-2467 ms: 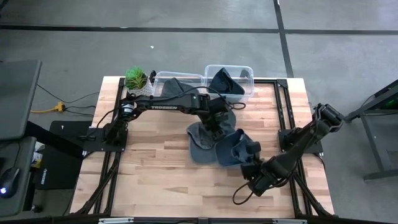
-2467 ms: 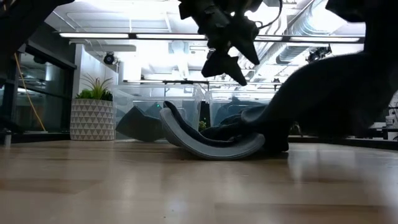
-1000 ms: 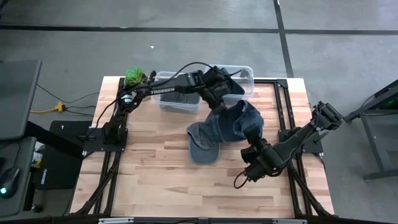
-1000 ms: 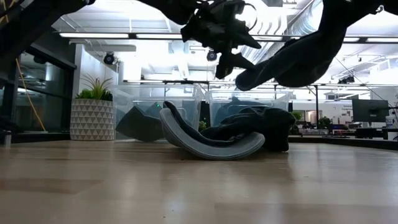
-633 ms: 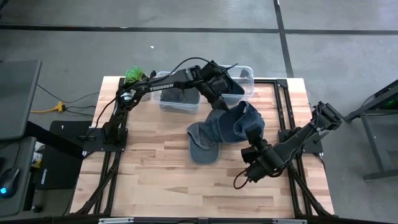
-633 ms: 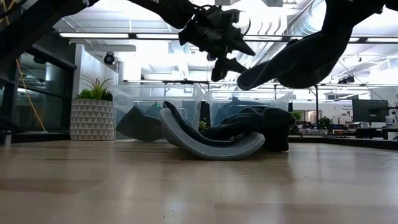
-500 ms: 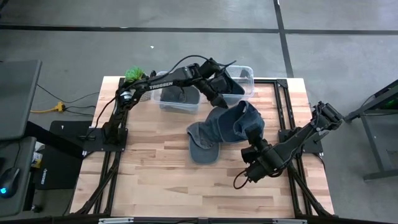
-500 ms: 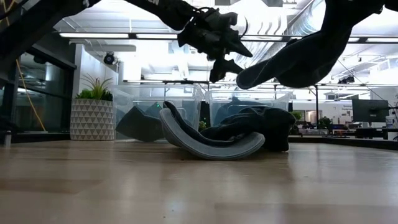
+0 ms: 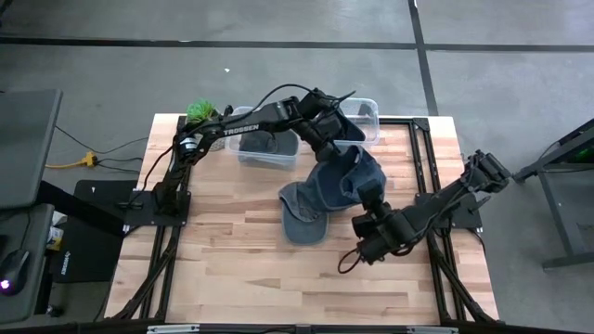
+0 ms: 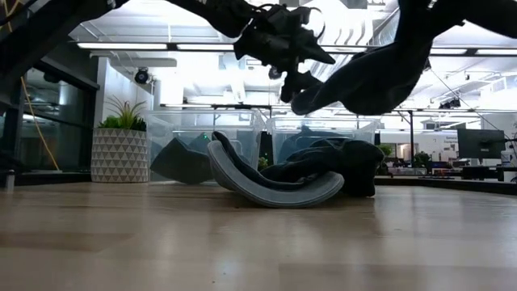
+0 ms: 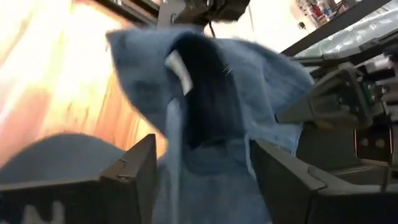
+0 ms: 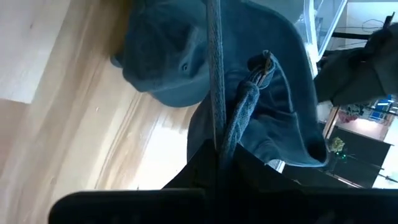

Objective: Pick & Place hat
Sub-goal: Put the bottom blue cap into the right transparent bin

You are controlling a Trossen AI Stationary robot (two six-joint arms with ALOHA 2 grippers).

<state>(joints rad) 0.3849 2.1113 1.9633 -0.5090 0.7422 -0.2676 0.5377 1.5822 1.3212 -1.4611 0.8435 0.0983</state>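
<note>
Left wrist view is blurred: the blue hat [image 11: 211,99] fills it, and its lower edge runs out of frame between the fingers [image 11: 134,171]. Whether those fingers touch the cloth cannot be told. From above, the left gripper is in sight at the raised hat's edge. In the low view both arms are cut off at the top edge. What lies in the bins [image 9: 357,125] is unclear.

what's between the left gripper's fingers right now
The lifted hat: in the left wrist view its blue fabric hangs between the open left gripper's fingers. The right gripper is shut on the hat.
</note>
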